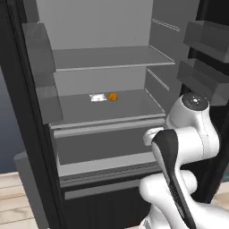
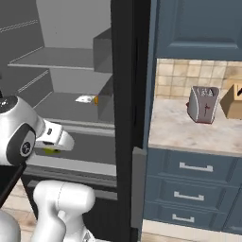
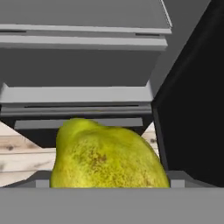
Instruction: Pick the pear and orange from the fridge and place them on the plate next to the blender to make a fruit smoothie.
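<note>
Orange [image 1: 113, 96] on middle fridge [image 1: 107, 67] shelf, right of a packet [image 1: 97, 97].

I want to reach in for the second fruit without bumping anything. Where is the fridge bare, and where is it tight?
The top shelf is bare. On the middle shelf, the orange and a white packet sit near the back; the front and right are free. Low at the front is tight: the arm hangs there with the pear.

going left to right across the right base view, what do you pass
robot arm → white packet → orange → fridge door edge → toaster → cardboard box
</note>
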Motion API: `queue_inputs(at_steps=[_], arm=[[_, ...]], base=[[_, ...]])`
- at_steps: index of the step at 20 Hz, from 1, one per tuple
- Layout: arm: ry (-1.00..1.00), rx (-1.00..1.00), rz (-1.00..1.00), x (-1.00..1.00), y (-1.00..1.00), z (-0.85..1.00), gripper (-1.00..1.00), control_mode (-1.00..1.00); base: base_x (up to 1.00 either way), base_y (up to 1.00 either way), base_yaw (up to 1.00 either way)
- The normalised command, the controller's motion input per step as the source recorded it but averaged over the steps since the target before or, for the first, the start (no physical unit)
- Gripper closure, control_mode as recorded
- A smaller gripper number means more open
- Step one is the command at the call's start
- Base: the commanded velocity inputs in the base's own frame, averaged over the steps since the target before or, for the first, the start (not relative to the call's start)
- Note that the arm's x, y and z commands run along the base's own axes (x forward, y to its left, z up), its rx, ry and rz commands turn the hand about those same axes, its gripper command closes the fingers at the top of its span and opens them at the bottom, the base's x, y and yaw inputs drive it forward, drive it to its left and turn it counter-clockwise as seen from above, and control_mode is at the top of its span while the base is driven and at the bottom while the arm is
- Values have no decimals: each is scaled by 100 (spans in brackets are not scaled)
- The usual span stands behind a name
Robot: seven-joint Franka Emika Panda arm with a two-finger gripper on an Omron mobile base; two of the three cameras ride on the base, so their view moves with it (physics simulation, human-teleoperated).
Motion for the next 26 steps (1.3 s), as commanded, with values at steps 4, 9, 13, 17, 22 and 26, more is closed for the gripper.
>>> queue_inputs(at_steps=[4,9,13,17,22,26], arm=[[0,0,0,0,0,0,100,100],[0,0,0,0,0,0,100,100],[0,0,0,0,0,0,100,100],[0,0,0,0,0,0,100,100],[0,0,0,0,0,0,100,100],[0,0,0,0,0,0,100,100]], base=[[-100,29,-21],[-100,31,-32],[-84,24,-41],[-48,5,-62],[-22,8,-82],[-16,0,-85]])
